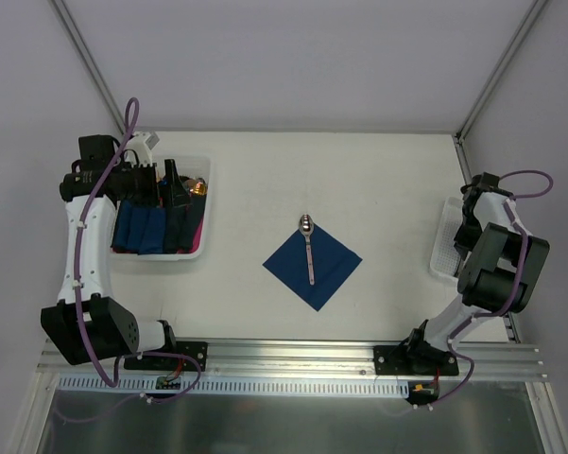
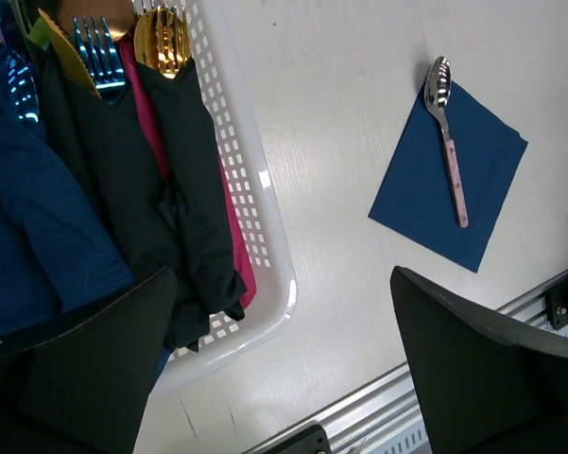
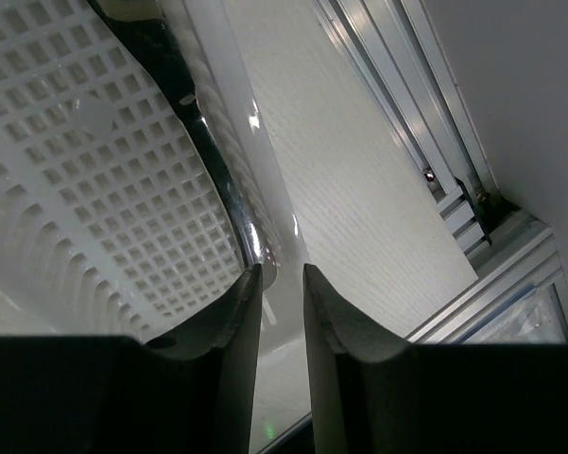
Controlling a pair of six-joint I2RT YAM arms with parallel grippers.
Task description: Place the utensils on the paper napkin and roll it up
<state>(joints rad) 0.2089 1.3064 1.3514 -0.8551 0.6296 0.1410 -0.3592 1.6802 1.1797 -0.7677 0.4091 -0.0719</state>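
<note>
Spoon point(image 1: 308, 248) on napkin point(image 1: 313, 265), between left tool point(image 2: 274, 359) agape and right tool point(image 3: 282, 312) nearly together

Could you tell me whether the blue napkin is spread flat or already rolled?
Spread flat: the napkin lies open as a square, with one spoon on it.

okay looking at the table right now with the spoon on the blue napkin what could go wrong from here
1. The spoon lies with its bowl past the napkin's far corner, so a roll might leave it sticking out or let it slip free.
2. The right gripper, nearly closed at the rim of the white basket, could drag or tip the basket as it lifts.
3. The left gripper, open over the left basket of wrapped bundles, might snag one.
</note>
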